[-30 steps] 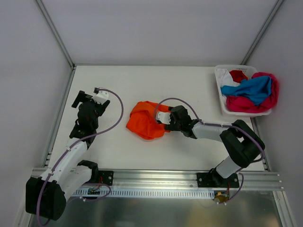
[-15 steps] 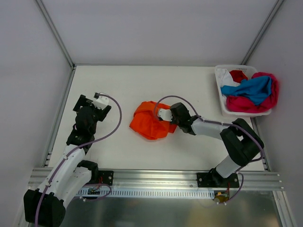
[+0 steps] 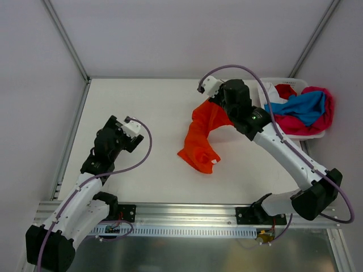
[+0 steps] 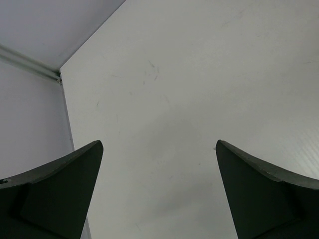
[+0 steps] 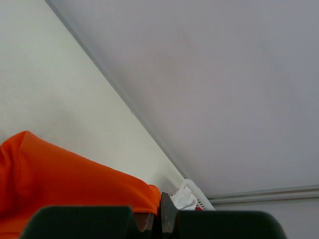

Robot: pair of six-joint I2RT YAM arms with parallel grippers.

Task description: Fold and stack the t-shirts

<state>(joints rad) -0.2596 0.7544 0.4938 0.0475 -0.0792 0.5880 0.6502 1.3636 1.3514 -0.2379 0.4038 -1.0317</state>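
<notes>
Pinching an upper edge of the orange t-shirt in the right hand, jaws together on the cloth, held high over the far right of the worktop, just beside the white basket. Seen from the right wrist: orange fabric folded over right at the closed fingers. Draping down and leftward from that grip, lower end bunched on the worktop near the middle. Heaped unfolded in the basket: blue shirt, magenta-pink shirt, red shirt. Nothing stacked yet.

Hovering at the left with the left hand, jaws wide apart, gripping nothing, well apart from the cloth.

Judged an early step: opening out the first shirt. Next, probably: bring the left hand across to a second corner, then spread flat before folding.
</notes>
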